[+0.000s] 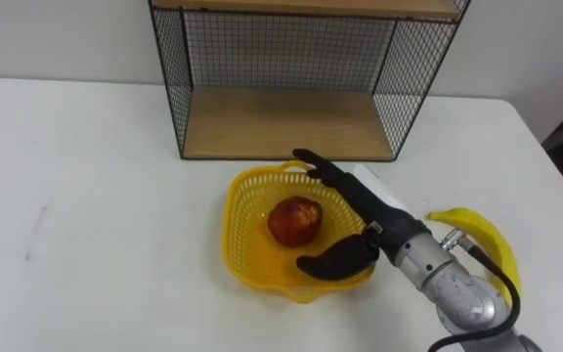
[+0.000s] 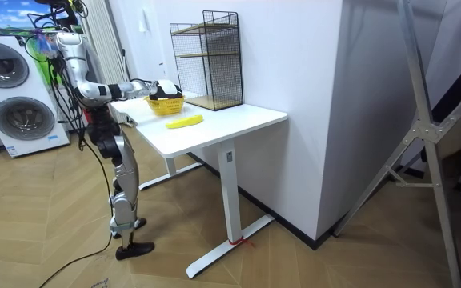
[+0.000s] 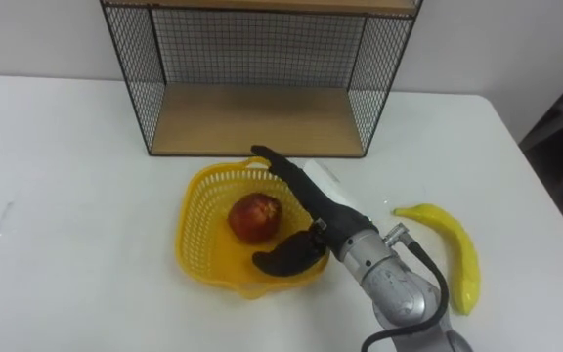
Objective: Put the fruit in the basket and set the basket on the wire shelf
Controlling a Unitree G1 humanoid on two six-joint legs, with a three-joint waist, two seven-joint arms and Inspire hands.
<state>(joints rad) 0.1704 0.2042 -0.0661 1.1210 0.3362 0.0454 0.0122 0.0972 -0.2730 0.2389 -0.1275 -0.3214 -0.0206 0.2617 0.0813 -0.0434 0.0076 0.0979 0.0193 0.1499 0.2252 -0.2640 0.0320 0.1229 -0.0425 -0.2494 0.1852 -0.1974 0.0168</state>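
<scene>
White table seen from the head: the right hand lies over the yellow basket, fingers stretched loose, gripping nothing; the red fruit sits inside, just beside the palm. Banana lies outside, right of the arm. Room view: wire shelf stands behind the basket.

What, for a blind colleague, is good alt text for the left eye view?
An open right robot hand reaches over a yellow basket holding a red fruit. A banana lies on the table to its right; a wire shelf stands behind.
</scene>
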